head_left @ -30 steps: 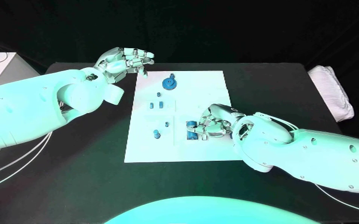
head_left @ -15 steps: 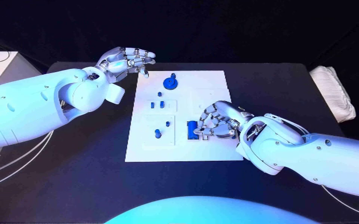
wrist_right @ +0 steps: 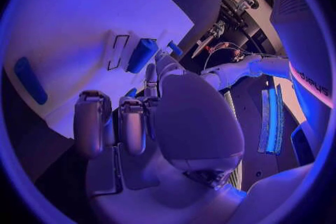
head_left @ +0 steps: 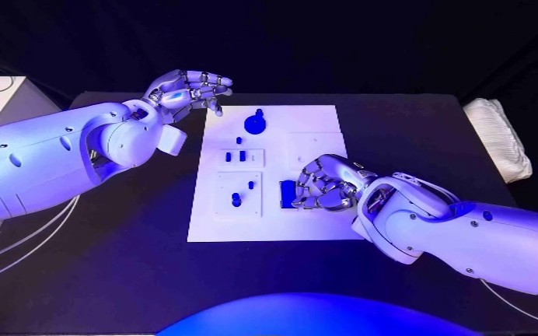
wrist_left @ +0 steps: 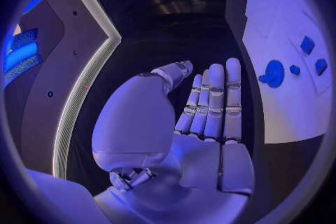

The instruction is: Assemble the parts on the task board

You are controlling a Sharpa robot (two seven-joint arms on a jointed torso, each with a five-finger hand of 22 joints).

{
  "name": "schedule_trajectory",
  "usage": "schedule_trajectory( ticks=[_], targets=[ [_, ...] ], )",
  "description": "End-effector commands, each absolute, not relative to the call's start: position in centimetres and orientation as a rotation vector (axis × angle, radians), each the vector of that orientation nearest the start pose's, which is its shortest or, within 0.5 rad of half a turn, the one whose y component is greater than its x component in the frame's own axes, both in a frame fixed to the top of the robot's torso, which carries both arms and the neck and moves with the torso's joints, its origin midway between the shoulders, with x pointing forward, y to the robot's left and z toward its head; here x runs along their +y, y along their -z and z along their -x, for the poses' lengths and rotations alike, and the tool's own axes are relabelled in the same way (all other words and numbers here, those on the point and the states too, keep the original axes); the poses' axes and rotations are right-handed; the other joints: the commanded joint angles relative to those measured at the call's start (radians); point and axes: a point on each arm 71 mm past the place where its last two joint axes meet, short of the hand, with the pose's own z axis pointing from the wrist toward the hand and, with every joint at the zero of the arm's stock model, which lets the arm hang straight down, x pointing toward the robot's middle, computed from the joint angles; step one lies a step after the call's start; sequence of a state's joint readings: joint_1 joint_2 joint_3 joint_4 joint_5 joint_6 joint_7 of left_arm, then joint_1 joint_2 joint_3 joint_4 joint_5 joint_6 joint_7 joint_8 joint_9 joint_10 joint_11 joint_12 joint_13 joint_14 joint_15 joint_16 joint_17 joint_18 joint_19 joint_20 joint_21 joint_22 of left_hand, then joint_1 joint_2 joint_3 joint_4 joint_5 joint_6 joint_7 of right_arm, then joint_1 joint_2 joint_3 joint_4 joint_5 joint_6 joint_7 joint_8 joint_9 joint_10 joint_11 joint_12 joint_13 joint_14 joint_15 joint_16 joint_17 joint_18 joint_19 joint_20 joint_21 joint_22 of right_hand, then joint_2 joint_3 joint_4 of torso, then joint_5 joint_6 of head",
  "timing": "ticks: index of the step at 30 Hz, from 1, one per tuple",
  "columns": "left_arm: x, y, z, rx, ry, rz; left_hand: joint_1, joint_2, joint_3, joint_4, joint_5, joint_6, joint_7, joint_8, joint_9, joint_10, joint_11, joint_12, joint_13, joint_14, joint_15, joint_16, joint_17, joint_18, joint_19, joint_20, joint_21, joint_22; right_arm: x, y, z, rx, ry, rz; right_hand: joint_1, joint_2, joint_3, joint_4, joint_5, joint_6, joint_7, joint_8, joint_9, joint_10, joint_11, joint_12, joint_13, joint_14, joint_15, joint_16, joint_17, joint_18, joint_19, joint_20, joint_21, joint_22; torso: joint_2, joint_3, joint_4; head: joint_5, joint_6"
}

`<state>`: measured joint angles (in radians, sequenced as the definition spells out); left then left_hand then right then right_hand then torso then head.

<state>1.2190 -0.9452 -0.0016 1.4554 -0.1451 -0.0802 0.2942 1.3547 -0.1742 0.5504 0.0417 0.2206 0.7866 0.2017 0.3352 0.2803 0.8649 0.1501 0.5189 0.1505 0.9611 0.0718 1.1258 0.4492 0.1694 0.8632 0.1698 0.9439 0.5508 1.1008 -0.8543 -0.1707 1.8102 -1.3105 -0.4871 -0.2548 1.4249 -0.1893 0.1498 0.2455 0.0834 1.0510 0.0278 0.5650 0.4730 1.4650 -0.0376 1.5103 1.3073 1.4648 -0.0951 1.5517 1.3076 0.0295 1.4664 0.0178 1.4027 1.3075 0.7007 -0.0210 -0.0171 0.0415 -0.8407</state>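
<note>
The white task board (head_left: 319, 130) lies in the middle of the black table. A round blue part (head_left: 256, 124) stands near its far edge, and small blue pieces (head_left: 238, 157) sit in its left panels. My left hand (head_left: 188, 91) hovers above the board's far left corner; its fingers (wrist_left: 213, 101) are held straight and it holds nothing. My right hand (head_left: 326, 185) lies over the board's near right part with its fingers curled. Their tips are at an oblong blue block (head_left: 288, 194) that sits in a marked recess (wrist_right: 142, 55). Whether they grip it is hidden.
More small blue pieces (head_left: 236, 198) stand in the near left panel. A white folded cloth (head_left: 501, 145) lies at the table's right edge, and a white box (head_left: 12, 91) stands off its far left corner. Bare black table surrounds the board.
My right hand has drawn slightly away from the board's middle, staying by the blue block. The left hand has stayed in place.
</note>
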Motion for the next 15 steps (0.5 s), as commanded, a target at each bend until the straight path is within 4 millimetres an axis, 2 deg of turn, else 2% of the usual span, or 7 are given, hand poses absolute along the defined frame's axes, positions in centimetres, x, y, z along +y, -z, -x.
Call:
schedule_trajectory(
  ticks=[1, 6, 15],
  targets=[
    [26.63, 16.13, -50.01, 1.551, 1.553, 0.968, -0.007, 0.002, 0.000, 0.004, 0.003, -0.009, 0.018, 0.005, -0.001, -0.008, 0.002, 0.005, -0.001, 0.000, 0.005, 0.001, 0.001, 0.015, 0.007, 0.000, -0.007, -0.001, -13.70, 24.29, -38.52, 1.828, -0.809, -0.004, 0.019, 0.000, 0.012, 0.001, -0.004, 0.005, -0.004, 0.009, 0.003, 0.083, -0.007, 0.007, 0.235, 0.100, -0.007, 0.004, 0.239, 0.005, 0.061, -0.009, 0.010, 0.176, 0.000, -0.0006, 0.0013, 0.000, -0.002],
    [26.64, 16.13, -49.99, 1.552, 1.553, 0.969, -0.007, 0.002, 0.000, 0.004, 0.003, -0.009, 0.018, 0.005, -0.001, -0.008, 0.002, 0.005, -0.001, 0.000, 0.005, 0.001, 0.001, 0.015, 0.007, 0.000, -0.007, -0.001, -13.45, 24.42, -38.61, 1.801, -0.784, 0.001, 0.031, 0.003, 0.026, 0.003, -0.002, 0.007, -0.006, 0.014, 0.004, 0.086, -0.009, 0.015, 0.239, 0.102, -0.009, 0.009, 0.246, 0.003, 0.065, -0.011, 0.020, 0.182, 0.001, -0.0004, 0.0017, 0.001, -0.004],
    [26.71, 16.14, -49.97, 1.554, 1.551, 0.970, -0.008, 0.003, 0.001, 0.007, 0.003, -0.010, 0.018, 0.006, -0.001, -0.009, 0.002, 0.006, -0.001, -0.001, 0.005, 0.001, 0.001, 0.016, 0.007, 0.000, -0.009, -0.003, -13.49, 24.51, -38.87, 1.771, -0.758, -0.009, 0.035, 0.010, 0.042, 0.011, 0.002, 0.008, -0.009, 0.017, 0.006, 0.090, -0.011, 0.023, 0.243, 0.104, -0.011, 0.013, 0.253, 0.001, 0.068, -0.013, 0.032, 0.189, 0.001, 0.0002, -0.0011, 0.004, -0.006]
  ],
)
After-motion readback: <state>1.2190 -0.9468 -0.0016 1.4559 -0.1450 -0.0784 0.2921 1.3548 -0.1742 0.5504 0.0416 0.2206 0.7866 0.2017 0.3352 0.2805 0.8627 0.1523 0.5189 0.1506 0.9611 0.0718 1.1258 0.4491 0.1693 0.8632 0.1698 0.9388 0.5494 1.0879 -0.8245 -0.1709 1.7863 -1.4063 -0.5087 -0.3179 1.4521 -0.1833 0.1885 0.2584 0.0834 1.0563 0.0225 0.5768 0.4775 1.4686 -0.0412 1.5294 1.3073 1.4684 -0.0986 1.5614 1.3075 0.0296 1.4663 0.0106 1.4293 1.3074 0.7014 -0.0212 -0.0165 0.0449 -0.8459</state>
